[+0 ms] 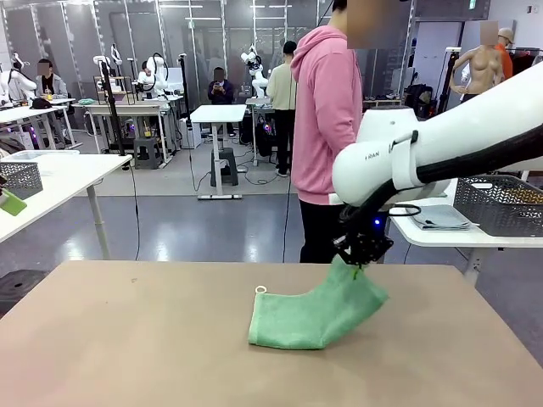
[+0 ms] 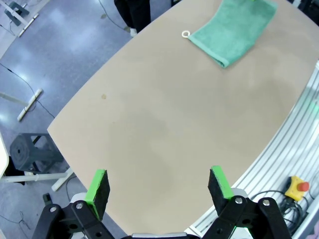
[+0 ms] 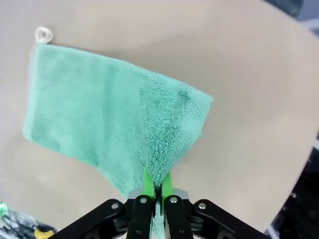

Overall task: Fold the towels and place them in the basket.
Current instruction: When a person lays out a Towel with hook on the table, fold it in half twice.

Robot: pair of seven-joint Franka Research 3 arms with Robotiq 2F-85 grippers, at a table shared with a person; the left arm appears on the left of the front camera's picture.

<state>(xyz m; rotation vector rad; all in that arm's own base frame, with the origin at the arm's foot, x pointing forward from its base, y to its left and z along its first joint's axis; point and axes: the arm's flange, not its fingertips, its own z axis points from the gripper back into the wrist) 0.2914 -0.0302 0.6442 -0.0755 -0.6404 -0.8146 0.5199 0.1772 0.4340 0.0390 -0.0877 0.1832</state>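
Pinching a lifted corner of the mint green towel (image 3: 99, 109), the right gripper (image 3: 156, 183) has its pads closed on cloth; the rest lies on the table (image 1: 127, 339) ahead. The left gripper (image 2: 158, 172) gapes wide, empty, bare tabletop between its fingers. Beyond the right fingers stands a dark mesh basket (image 1: 496, 208), contents unclear.

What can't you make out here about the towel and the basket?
Towel: its gripped corner, front view, hidden in the right gripper; far end cut off by the top edge, left wrist view.
Basket: front view, cut off by the right edge; wall hides its contents.
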